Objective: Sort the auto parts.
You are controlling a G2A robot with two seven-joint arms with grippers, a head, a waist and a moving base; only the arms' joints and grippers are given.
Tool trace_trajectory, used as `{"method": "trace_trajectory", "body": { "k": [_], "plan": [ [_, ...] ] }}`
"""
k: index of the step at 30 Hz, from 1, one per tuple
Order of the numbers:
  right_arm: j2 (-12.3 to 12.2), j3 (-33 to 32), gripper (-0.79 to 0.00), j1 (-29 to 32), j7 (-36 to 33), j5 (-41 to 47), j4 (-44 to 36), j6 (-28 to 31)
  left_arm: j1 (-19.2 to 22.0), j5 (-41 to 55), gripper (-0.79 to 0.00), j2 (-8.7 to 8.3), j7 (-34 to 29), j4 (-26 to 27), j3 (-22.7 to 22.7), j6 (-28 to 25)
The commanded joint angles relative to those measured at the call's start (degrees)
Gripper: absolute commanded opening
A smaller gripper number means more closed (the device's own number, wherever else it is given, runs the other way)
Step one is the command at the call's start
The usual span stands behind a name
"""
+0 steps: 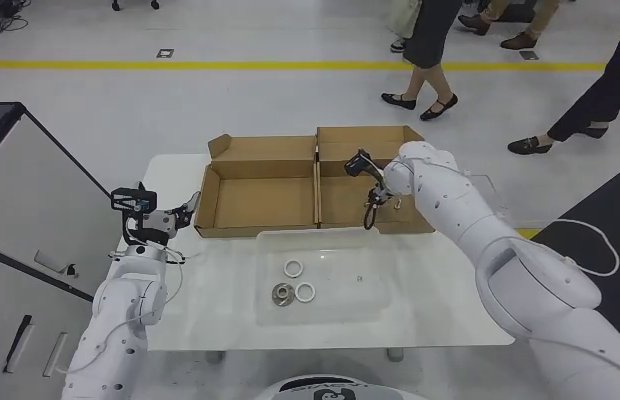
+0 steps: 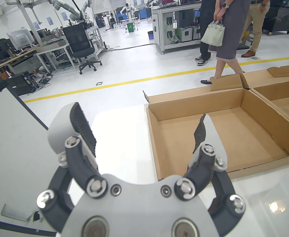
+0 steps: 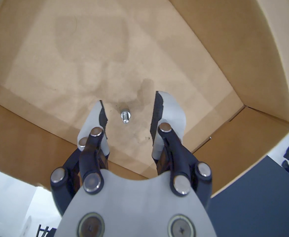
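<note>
The right gripper (image 1: 370, 215) hung over the right cardboard box (image 1: 340, 205). Short of it, nearer the robot, lay white rings (image 1: 287, 268) and a metal part (image 1: 281, 294).

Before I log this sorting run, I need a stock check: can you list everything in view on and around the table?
table: 1, white, under everything else
left box: 1, brown cardboard, open, at the table's far side
right box: 1, brown cardboard, open, right beside the left box
clear tray: 1, see-through, on the table, nearer the robot than the boxes
rings: 2, white, in the clear tray
metal part: 1, grey, round, in the tray beside the nearer ring
bolt: 1, silver, inside the right box, below the right claw
left claw: 1, black and silver, open, by the left box's outer side
right claw: 1, black and silver, open, over the right box
</note>
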State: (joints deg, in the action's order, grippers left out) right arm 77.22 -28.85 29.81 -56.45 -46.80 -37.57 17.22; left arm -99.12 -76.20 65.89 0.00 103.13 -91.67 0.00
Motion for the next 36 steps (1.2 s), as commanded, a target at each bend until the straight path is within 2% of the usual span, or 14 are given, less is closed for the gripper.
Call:
{"method": "trace_trajectory", "body": {
  "k": [1, 5, 8, 13, 16, 21, 28, 32, 36],
  "plan": [
    [0.00, -0.19, 0.000, -0.15, 0.59, -0.52, -0.37, 0.18, 0.00, 0.00, 0.000, 0.00, 0.00, 0.00, 0.00, 0.00],
    [-0.36, -0.95, 0.000, -0.74, 2.99, -2.18, -2.21, 1.46, 0.00, 0.00, 0.000, 0.00, 0.00, 0.00, 0.00, 0.00],
    [-1.41, -1.69, 0.000, -1.05, 6.45, -5.42, -4.77, 4.84, 0.00, 0.00, 0.000, 0.00, 0.00, 0.00, 0.00, 0.00],
    [-4.79, -5.57, 0.000, 0.35, 13.57, -9.19, -11.23, 12.65, 0.00, 0.00, 0.000, 0.00, 0.00, 0.00, 0.00, 0.00],
    [-7.46, -9.59, 0.000, 2.20, 15.08, -9.80, -16.97, 17.60, 0.00, 0.00, 0.000, 0.00, 0.00, 0.00, 0.00, 0.00],
    [-12.05, -17.49, 0.000, 7.21, 13.62, -10.82, -29.74, 25.18, 0.00, 0.00, 0.000, 0.00, 0.00, 0.00, 0.00, 0.00],
    [-16.43, -25.20, 0.000, 14.45, 3.30, -7.92, -44.63, 33.89, 0.00, 0.00, 0.000, 0.00, 0.00, 0.00, 0.00, 0.00],
    [-18.09, -23.11, 0.000, 15.61, 1.66, -7.50, -49.26, 32.27, 0.00, 0.00, 0.000, 0.00, 0.00, 0.00, 0.00, 0.00],
    [-19.49, -17.77, 0.000, 13.53, -1.33, -4.73, -51.94, 29.29, 0.00, 0.00, 0.000, 0.00, 0.00, 0.00, 0.00, 0.00]
  ]
}}
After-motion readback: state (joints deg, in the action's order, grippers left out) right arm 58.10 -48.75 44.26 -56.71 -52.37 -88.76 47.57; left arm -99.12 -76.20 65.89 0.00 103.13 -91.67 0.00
